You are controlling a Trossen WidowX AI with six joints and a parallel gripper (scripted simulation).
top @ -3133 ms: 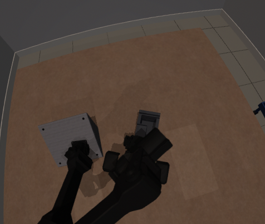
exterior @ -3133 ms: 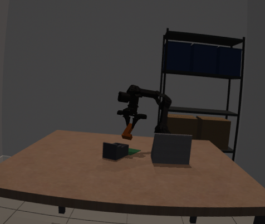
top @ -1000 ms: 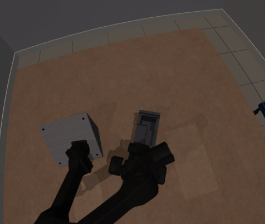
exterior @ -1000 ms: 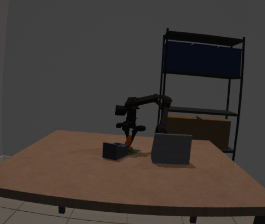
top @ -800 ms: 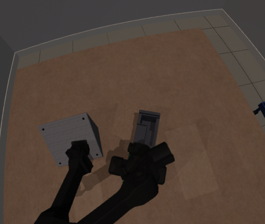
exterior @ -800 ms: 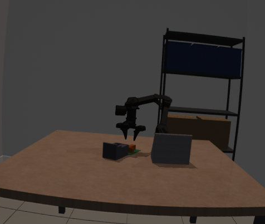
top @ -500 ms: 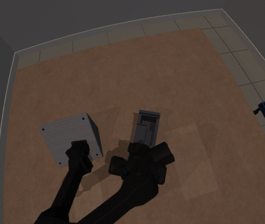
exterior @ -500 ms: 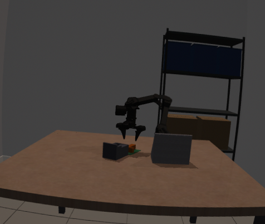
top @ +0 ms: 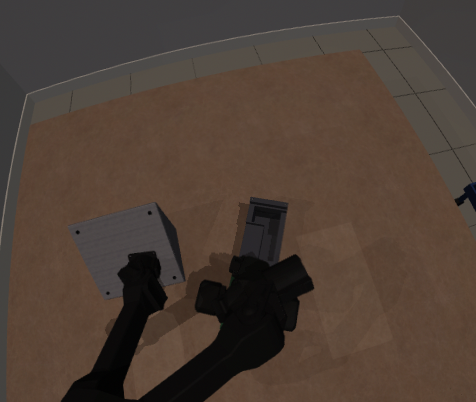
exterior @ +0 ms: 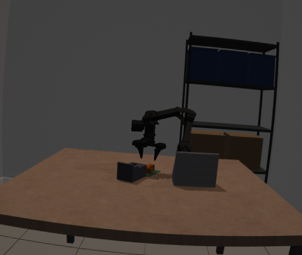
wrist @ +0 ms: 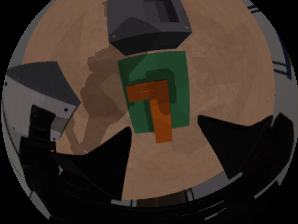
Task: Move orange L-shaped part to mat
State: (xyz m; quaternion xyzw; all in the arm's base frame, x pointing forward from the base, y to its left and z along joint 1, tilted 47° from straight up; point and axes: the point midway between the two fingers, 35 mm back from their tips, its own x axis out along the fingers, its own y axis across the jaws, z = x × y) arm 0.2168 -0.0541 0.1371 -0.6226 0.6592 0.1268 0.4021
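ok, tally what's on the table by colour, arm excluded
Orange: 1, the L-shaped part
Green: 1, the mat
Grey: 2, the tray and the block under the arm's base
Total: 4

gripper (exterior: pixel 148 154) — wide open; empty

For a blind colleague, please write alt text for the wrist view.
An orange L-shaped part lies flat on a green mat, below the empty grey tray. The open hand hangs above it, holding nothing.
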